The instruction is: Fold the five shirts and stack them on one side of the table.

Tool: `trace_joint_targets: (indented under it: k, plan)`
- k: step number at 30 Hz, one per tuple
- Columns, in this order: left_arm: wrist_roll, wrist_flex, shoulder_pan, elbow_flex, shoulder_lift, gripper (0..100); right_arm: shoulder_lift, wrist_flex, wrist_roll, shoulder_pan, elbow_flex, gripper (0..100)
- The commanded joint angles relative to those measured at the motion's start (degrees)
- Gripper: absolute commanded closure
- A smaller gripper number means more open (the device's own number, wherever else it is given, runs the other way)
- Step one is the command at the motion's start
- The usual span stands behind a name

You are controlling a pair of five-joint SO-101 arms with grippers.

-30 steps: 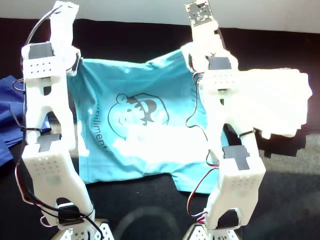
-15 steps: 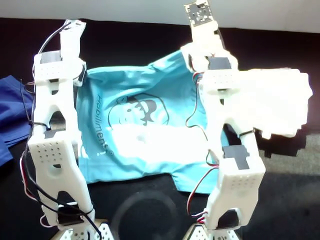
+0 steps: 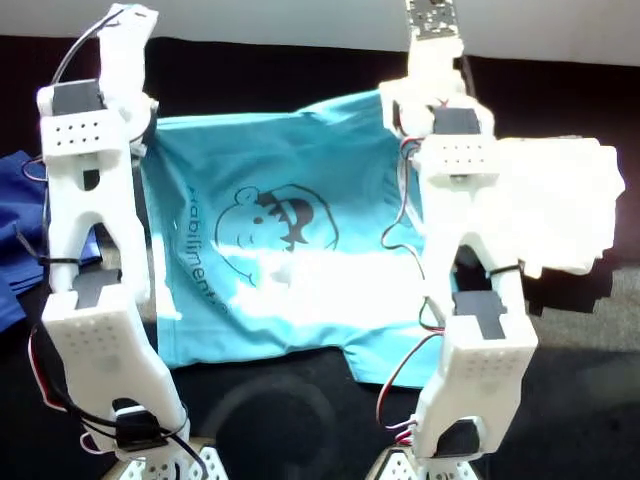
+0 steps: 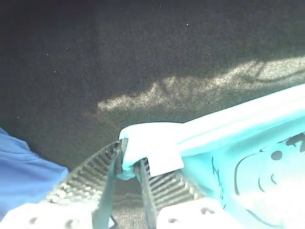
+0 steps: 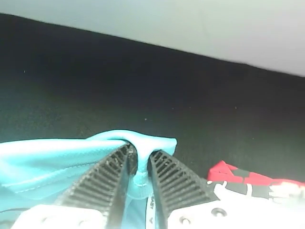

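Turquoise shirt (image 3: 290, 250) lies spread print-up on the dark table (image 3: 300, 400) between our two arms. The left gripper (image 4: 129, 155) is clamped on its far corner nearest the blue shirt (image 3: 15, 220), and the right gripper (image 5: 140, 151) is closed on a bunched fold of the other far corner, near the white pile (image 3: 560, 200). To fold well, we judge we should raise both corners evenly, hold the edge taut and bring it squarely to the near hem, minding the bunched right corner, which could skew the crease.
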Motion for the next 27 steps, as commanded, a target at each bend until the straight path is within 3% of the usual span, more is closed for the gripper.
trace_joint_targets:
  k: [1, 8, 13, 18, 27]
  plan:
    - [-0.5, 5.8, 1.2, -2.2, -6.5, 99, -1.3, 12.5, -0.7, 2.2, -7.5, 99.2]
    - [-4.9, 20.4, 2.1, -2.2, -7.3, 99, -1.2, 34.9, -0.4, 3.6, -21.4, 99.2]
    - [-4.7, 23.6, 1.6, -1.9, -8.0, 99, -1.2, 50.0, -0.4, 2.8, -28.9, 99.2]
    - [-4.9, 23.6, 3.6, 9.5, -15.9, 99, -4.8, 50.9, -0.4, 4.4, -25.0, 99.2]
    - [-6.6, 22.5, 4.4, 35.9, -33.2, 99, -25.9, 49.2, 1.2, 4.4, 5.0, 99.2]
